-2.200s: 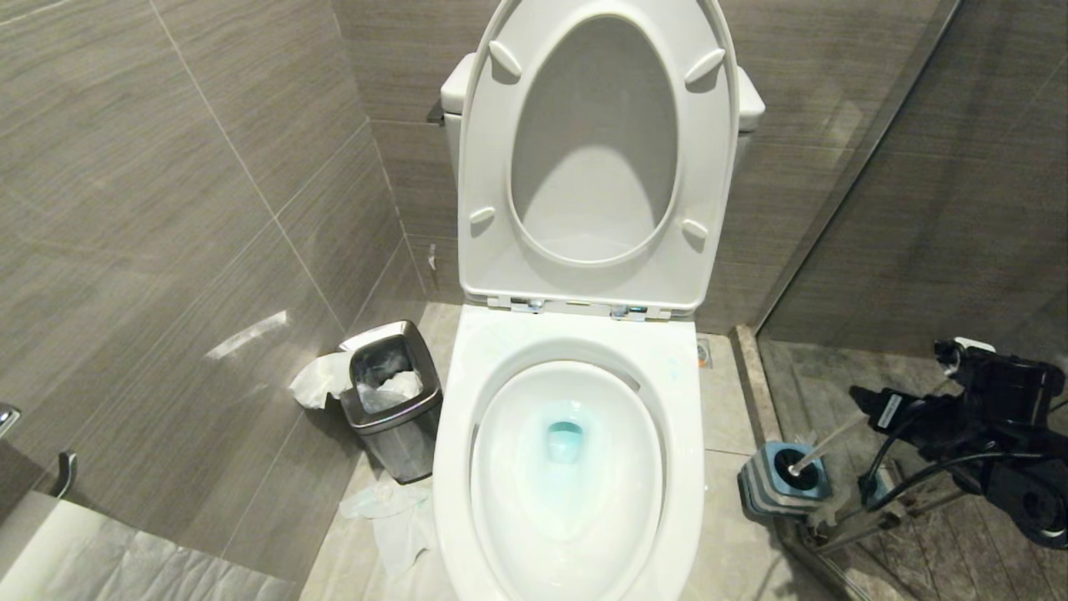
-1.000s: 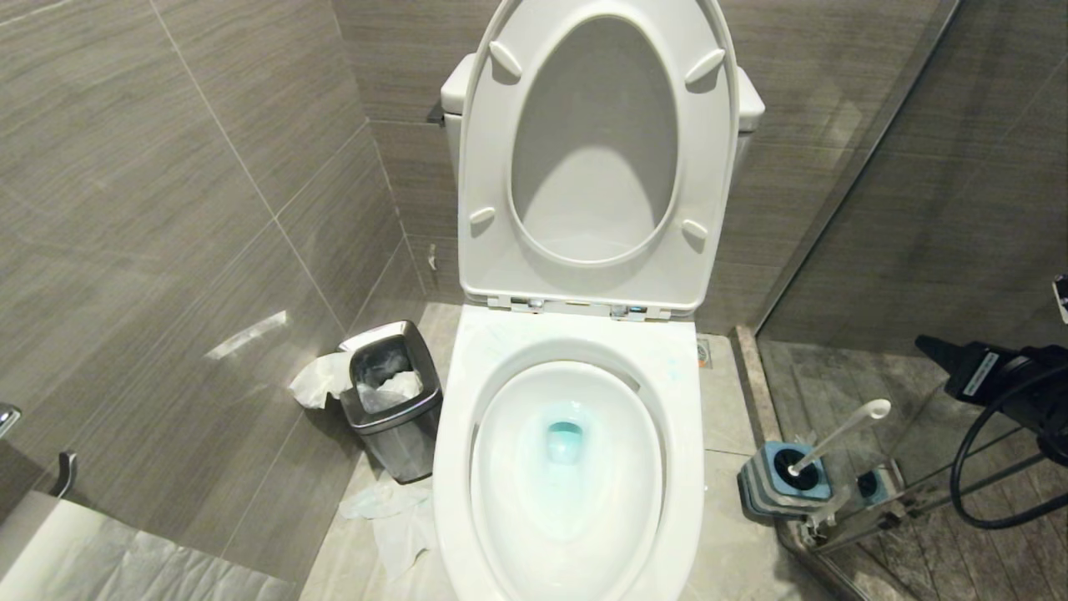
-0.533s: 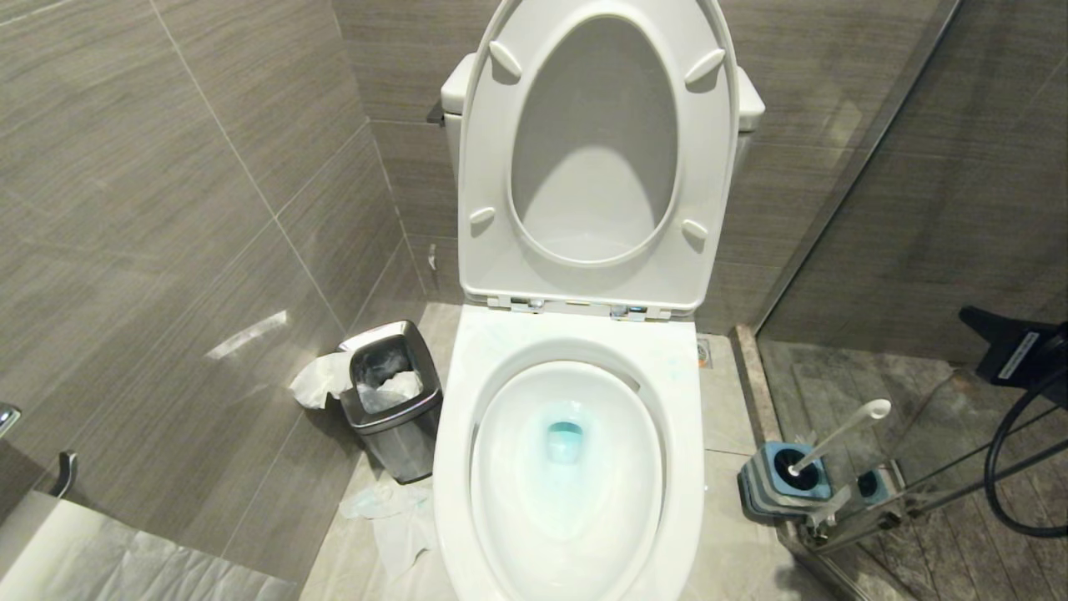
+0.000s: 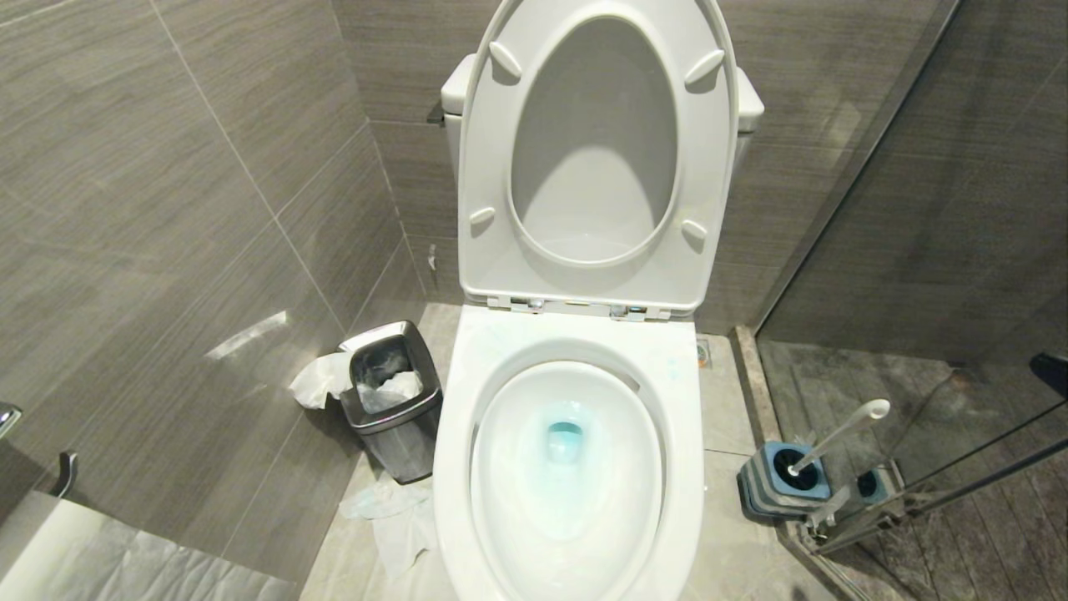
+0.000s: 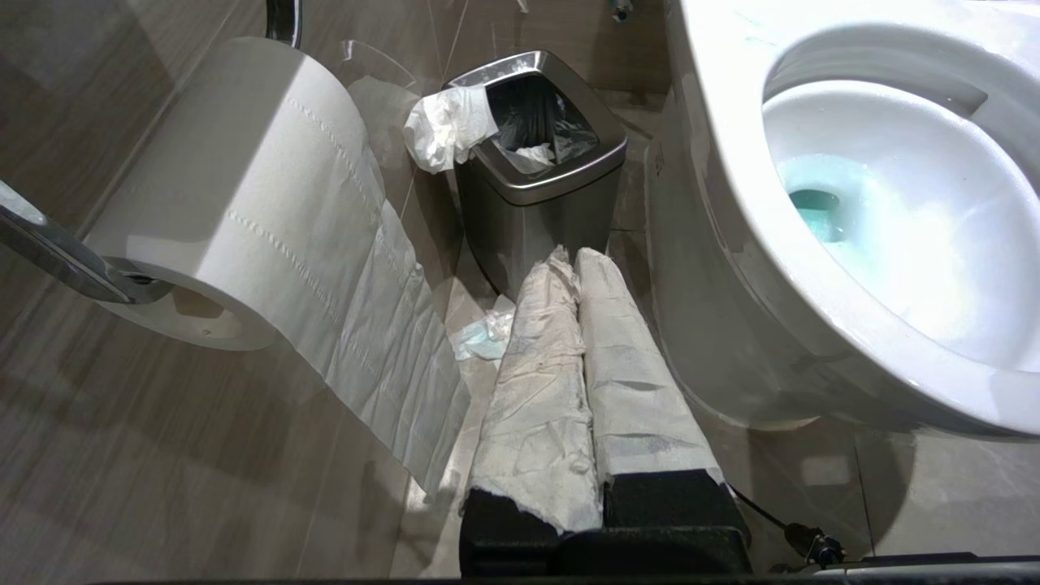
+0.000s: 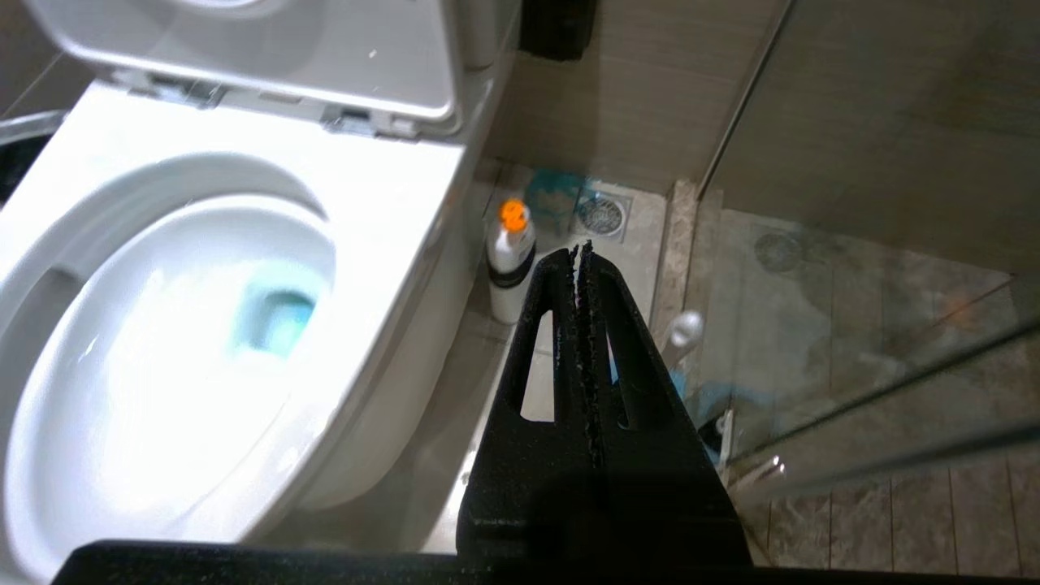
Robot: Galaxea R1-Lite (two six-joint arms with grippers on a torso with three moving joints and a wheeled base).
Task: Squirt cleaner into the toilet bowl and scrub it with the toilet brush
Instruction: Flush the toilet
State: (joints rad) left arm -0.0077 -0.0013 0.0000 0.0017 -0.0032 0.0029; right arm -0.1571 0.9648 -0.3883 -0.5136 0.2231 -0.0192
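Tiled bathroom: cleaner point(image 4: 566, 442) tints the bowl point(image 4: 450, 467); brush point(image 4: 834, 438) is parked in its holder point(image 4: 763, 488). Both grippers, left point(image 5: 569, 260) and right point(image 6: 583, 252), are clenched empty. Scrubbing appears finished.

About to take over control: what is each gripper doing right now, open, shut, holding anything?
Left gripper: shut, empty, paper-wrapped fingers pointing toward the waste bin.
Right gripper: shut, holding nothing, above the floor beside the toilet bowl.

The toilet bowl point(image 6: 187, 341) is found to the left of the right claw point(image 6: 585, 252). A bottle point(image 6: 510, 260) is set on the floor just beyond the claw, beside the bowl. The toilet brush point(image 4: 834, 436) is stood in its holder point(image 4: 780, 480) nearby.
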